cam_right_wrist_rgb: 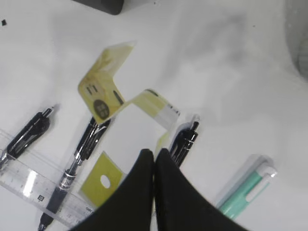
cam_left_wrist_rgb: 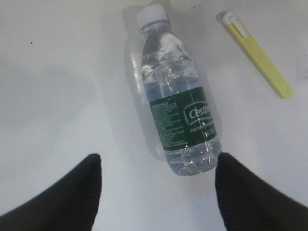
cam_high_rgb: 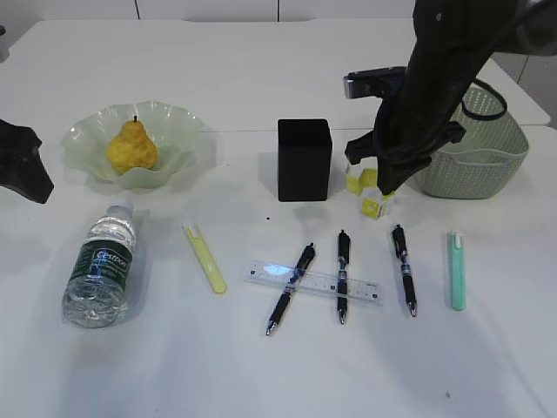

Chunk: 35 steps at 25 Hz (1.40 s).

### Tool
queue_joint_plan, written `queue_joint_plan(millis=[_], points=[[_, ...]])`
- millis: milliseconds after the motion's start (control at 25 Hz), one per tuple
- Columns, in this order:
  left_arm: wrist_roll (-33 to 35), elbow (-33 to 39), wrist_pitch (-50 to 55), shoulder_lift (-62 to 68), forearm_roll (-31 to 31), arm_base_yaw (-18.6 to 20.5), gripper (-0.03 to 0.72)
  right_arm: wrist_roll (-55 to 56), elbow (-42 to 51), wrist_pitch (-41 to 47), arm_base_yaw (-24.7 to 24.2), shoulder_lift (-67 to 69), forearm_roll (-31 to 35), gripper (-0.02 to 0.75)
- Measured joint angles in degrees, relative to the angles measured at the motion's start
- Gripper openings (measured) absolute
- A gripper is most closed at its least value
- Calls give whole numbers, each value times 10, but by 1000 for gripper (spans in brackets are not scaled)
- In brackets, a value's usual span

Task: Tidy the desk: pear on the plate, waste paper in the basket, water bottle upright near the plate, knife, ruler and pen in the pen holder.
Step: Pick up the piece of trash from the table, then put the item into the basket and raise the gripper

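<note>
My right gripper (cam_right_wrist_rgb: 154, 152) is shut on the waste paper (cam_right_wrist_rgb: 103, 92), a folded yellow and white card, and holds it just above the table between the pen holder (cam_high_rgb: 304, 159) and the basket (cam_high_rgb: 474, 157); the exterior view shows this gripper (cam_high_rgb: 384, 177) with the paper (cam_high_rgb: 372, 192). My left gripper (cam_left_wrist_rgb: 159, 157) is open above the base of the water bottle (cam_left_wrist_rgb: 175, 96), which lies on its side (cam_high_rgb: 103, 266). The pear (cam_high_rgb: 130, 146) sits on the green plate (cam_high_rgb: 87, 131). The yellow knife (cam_high_rgb: 204, 259), the ruler (cam_high_rgb: 313, 283) and the black pens (cam_high_rgb: 291, 287) lie on the table.
One of the black pens (cam_high_rgb: 342, 274) (cam_high_rgb: 404, 268) and a mint green knife (cam_high_rgb: 456, 270) lie in the front row. Two of the pens lie across the ruler. My left gripper (cam_high_rgb: 24, 170) is at the far left edge in the exterior view.
</note>
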Motion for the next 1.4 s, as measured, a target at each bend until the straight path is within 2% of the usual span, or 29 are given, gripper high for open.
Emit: queue_joint_plan(millis=[240,440,760,960,1240,1320,1400], points=[[0,0,0,0,-1,0,519,1,-27,6,-22,-18,-5,-13],[0,0,0,0,-1,0,519,17,-83,9,-66,-18,-6,-13],[0,0,0,0,-1,0,519,67,-112,-56,-143,-20,-38,-13],[0,0,0,0,-1,0,519,99,-113,-95,-147,6,-78,-13],[0,0,0,0,-5,-1,519,115,-113,-129,-147,53,-87,-8],[0,0,0,0,-7,-1,519,127,-113,-129,-147,66,-87,23],[0,0,0,0,-8,-1,519,135,-113,-130,-147,74,-89,95]])
